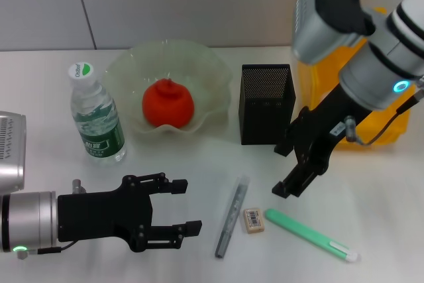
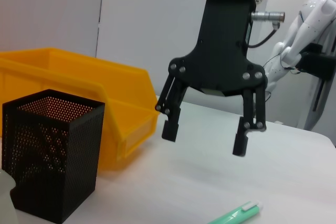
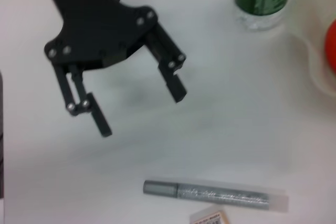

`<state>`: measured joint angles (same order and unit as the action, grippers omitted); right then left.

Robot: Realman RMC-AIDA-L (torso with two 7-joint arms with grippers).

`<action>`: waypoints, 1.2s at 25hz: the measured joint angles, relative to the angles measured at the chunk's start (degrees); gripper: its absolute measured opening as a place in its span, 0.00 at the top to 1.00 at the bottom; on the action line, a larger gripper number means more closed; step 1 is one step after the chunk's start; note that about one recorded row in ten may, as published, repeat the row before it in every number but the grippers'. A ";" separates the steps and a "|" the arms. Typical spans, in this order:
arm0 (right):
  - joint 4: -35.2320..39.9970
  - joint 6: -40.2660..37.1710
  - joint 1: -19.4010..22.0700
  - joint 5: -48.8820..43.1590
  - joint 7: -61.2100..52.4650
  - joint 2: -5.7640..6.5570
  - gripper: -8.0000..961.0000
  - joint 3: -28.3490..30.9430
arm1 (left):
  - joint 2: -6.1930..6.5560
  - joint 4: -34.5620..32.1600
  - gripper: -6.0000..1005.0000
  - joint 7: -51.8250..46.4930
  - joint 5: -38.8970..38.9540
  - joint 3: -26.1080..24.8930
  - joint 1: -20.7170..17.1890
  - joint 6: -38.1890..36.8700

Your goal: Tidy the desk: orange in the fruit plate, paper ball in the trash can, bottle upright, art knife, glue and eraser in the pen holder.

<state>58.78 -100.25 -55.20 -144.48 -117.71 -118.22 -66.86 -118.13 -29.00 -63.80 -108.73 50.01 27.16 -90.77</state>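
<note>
The orange (image 1: 168,103) lies in the pale green fruit plate (image 1: 215,74). To its left the bottle (image 1: 96,120) stands upright. The black mesh pen holder (image 1: 267,104) is right of the plate, with the yellow trash can (image 1: 383,120) behind my right arm. On the desk (image 1: 199,164) in front lie the grey art knife (image 1: 231,217), the eraser (image 1: 254,220) and the green glue (image 1: 310,234). My right gripper (image 1: 283,169) hangs open above the desk just past the glue. My left gripper (image 1: 189,207) is open, left of the art knife. The paper ball is out of view.
The left wrist view shows the right gripper (image 2: 205,137) above the desk beside the pen holder (image 2: 50,161) and trash can (image 2: 79,87). The right wrist view shows the left gripper (image 3: 142,112) over bare desk near the art knife (image 3: 215,193).
</note>
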 joint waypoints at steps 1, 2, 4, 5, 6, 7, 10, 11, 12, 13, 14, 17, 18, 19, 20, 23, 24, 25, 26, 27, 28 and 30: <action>-0.12 0.44 -0.01 -0.01 0.48 -0.14 0.18 -1.77 | 0.00 0.00 0.22 -0.01 0.00 0.00 0.00 0.00; -0.12 0.44 -0.01 -0.01 0.48 -0.14 0.18 -1.77 | 0.00 0.00 0.22 -0.01 0.00 0.00 0.00 0.00; -0.32 0.68 -0.02 -0.01 1.11 -0.34 0.18 -2.79 | 0.00 0.00 0.22 -0.01 0.00 0.00 0.00 0.00; -0.57 0.78 -0.08 -0.01 1.61 -0.47 0.18 -3.06 | 0.00 0.00 0.22 -0.01 0.00 0.00 0.00 0.00; -1.40 1.03 -0.32 -0.02 2.82 -0.68 0.18 -3.34 | 0.00 0.00 0.22 -0.01 0.00 0.00 0.00 0.00; -1.40 1.03 -0.32 -0.02 2.82 -0.68 0.18 -3.34 | 0.00 0.00 0.22 -0.01 0.00 0.00 0.00 0.00; -3.03 1.55 -0.72 0.18 4.61 -0.82 0.18 -4.01 | 0.00 0.00 0.22 -0.04 0.01 0.00 0.00 -0.01; -4.27 1.91 -1.03 0.40 5.72 -0.94 0.18 -4.51 | 0.00 0.00 0.22 -0.07 0.01 0.00 0.00 -0.07; -4.27 1.91 -1.03 0.40 5.72 -0.94 0.18 -4.51 | 0.00 0.00 0.22 -0.07 0.01 0.00 0.00 -0.07; -4.95 2.14 -1.21 0.48 6.22 -0.99 0.18 -4.82 | 0.01 0.00 0.22 -0.08 0.01 0.00 0.00 -0.10; -5.61 2.40 -1.42 0.53 6.58 -1.01 0.18 -5.16 | 0.01 0.00 0.22 -0.08 0.01 0.00 0.00 -0.10; -7.33 2.92 -2.06 0.30 6.57 -1.08 0.18 -6.88 | 0.00 0.00 0.22 -0.16 0.01 0.00 0.00 -0.19; -7.45 2.92 -2.11 0.00 6.14 -1.08 0.18 -7.40 | 0.00 0.00 0.22 -0.16 0.01 0.00 0.00 -0.19; -7.37 2.88 -2.13 -0.51 5.35 -1.08 0.18 -8.03 | 0.00 0.00 0.22 -0.17 0.01 0.00 0.00 -0.20; -7.37 2.88 -2.13 -0.51 5.35 -1.08 0.18 -8.03 | 0.00 0.00 0.22 -0.17 0.01 0.00 0.00 -0.20; -6.43 1.77 -2.20 -2.23 1.67 -1.07 0.18 -9.79 | 0.00 0.00 0.22 -0.19 0.01 0.00 -0.01 -0.17; -5.60 0.81 -2.25 -3.64 -1.61 -1.07 0.18 -10.69 | 0.00 0.00 0.22 -0.34 0.01 0.00 -0.01 -0.08; -5.60 0.81 -2.25 -3.64 -1.61 -1.07 0.18 -10.69 | 0.00 0.00 0.22 -0.34 0.01 0.00 -0.01 -0.08; -5.18 0.11 -2.43 -4.82 -5.26 -1.06 0.18 -11.78 | 0.00 0.00 0.22 -0.62 0.01 -0.01 -0.01 -0.04; -5.18 0.11 -2.43 -4.82 -5.26 -1.06 0.18 -11.78 | 0.00 0.00 0.22 -0.62 0.01 -0.01 -0.01 -0.04; -5.16 -0.26 -2.63 -5.27 -7.21 -1.06 0.18 -12.48 | 0.01 0.00 0.22 -0.76 0.01 -0.05 0.00 -0.01; -5.13 -1.01 -2.95 -5.95 -10.81 -1.05 0.18 -13.91 | 0.00 0.00 0.22 -0.79 0.01 -0.16 0.00 0.00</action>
<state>53.65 -101.27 -58.15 -150.43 -128.51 -119.27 -80.77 -118.12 -29.00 -64.59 -108.72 49.85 27.16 -90.77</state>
